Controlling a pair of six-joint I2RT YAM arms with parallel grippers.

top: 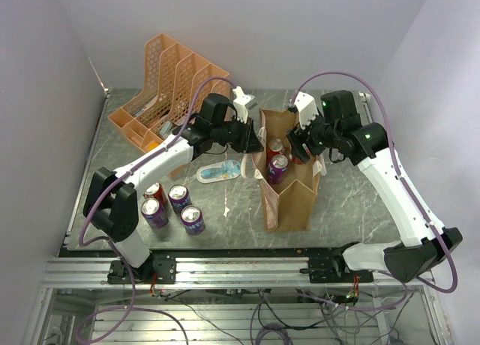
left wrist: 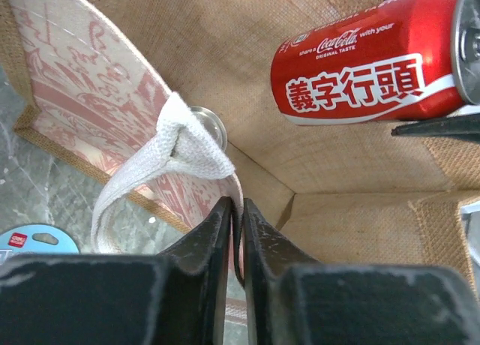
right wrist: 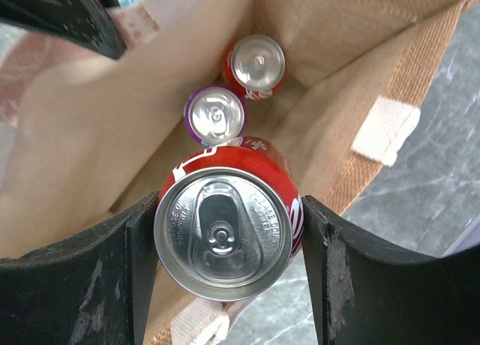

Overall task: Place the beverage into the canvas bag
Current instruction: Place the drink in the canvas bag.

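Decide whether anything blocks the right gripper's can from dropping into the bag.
Nothing visible blocks the mouth; the left gripper pinches the bag's rim open. Inside, a purple can and a red one stand below the held can; it might land on them.

Only readable thing is the red can [left wrist: 367, 60]: Coca-Cola, "share a ... with your", "ORIGINAL TASTE", and big white 義字行頭.

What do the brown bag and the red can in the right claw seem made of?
The tan-brown woven tote bag looks like matte jute or canvas: its weave shows. The glossy red cola can looks like aluminium: shiny silver lid with pull tab.
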